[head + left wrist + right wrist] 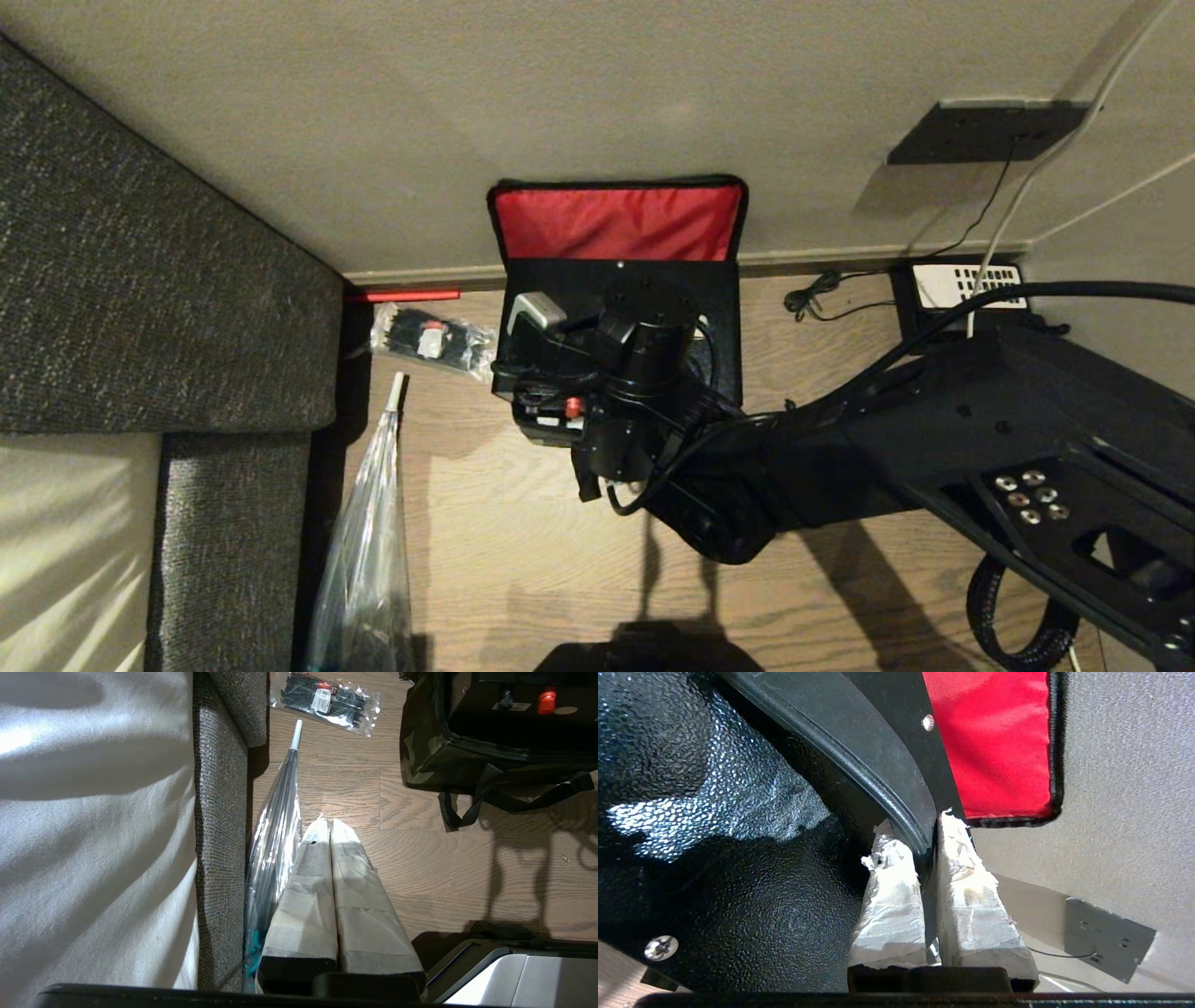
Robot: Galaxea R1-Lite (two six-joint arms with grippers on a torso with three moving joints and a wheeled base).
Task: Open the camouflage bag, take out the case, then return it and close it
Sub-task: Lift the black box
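Right wrist view shows the right hand (927, 849) pinching the case (738, 812) by its rim; lift it slow and level, clear of the camouflage bag (616, 224).

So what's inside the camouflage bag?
Inside the camouflage bag, under its red lid lining, sits the black case, its handle pinched by the right gripper. The arm covers the rest.

Camouflage bag (423, 751): woven cloth, lid lining red and matt. Case (714, 826): black, pebbled, slightly glossy finish with a smooth rim handle. Right gripper (928, 833): fingers wrapped in frayed pale tape. Floor (523, 523): wood-grain boards. Sofa (140, 280): coarse grey fabric.
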